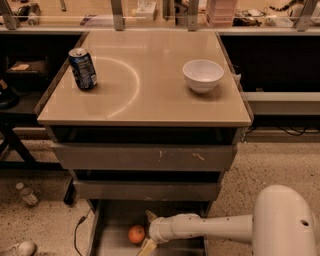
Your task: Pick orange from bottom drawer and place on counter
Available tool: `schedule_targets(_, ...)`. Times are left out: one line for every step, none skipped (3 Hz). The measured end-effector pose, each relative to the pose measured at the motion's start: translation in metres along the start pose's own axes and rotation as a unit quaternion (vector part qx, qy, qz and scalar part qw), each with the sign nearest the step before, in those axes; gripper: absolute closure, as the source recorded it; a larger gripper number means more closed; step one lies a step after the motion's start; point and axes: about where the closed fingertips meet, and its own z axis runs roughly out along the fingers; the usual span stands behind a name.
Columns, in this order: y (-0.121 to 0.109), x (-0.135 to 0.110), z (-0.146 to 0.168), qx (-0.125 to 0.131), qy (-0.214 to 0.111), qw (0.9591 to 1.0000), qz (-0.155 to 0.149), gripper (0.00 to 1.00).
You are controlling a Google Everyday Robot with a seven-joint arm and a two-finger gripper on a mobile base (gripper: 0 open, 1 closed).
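Note:
The orange [136,234] lies on the grey floor of the open bottom drawer [112,220], at the frame's lower edge. My gripper [149,231] reaches into that drawer from the right on a white arm; its tan fingertips [150,216] stand just right of the orange, one behind it and one at its front, spread apart. They do not close on the fruit. The beige counter [150,95] above carries a pale curved arc mark.
A blue soda can [82,68] stands at the counter's left and a white bowl [203,75] at its right. Two scuffed drawers [145,157] sit slightly open above the bottom one. A cluttered shelf with metal posts [150,15] runs behind. Small objects [26,194] lie on the floor at the left.

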Motion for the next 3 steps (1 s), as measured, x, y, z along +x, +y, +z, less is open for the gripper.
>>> schedule_targets(-0.0028, 0.005, 0.0404, -0.018, -0.032, 0.9991, -0.022, 0.0)
schedule_targets(-0.0044, 0.0076, 0.0423, -0.018, -0.031, 0.9991, -0.024, 0.0)
schedule_targets(-0.0026, 0.0107, 0.0473, -0.024, -0.039, 0.9986, -0.025, 0.0)
